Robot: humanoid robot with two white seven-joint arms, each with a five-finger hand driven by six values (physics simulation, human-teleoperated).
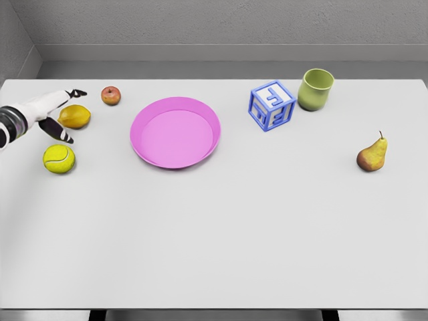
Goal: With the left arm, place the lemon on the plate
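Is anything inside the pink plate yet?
No. The plate shows only its bare pink inside; nothing covers it. The lemon lies on the table by the left hand.

Yellow lemon [75, 116], pink plate [175, 132], blue-white block [272, 105], green cup [315, 89], white table [214, 234].

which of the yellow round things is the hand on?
The lemon, the orange-yellow one between the left hand's fingers. The brighter tennis ball sits nearer the camera, untouched.

Left hand [55, 115] at far left, fingers spread, seemingly holding nothing
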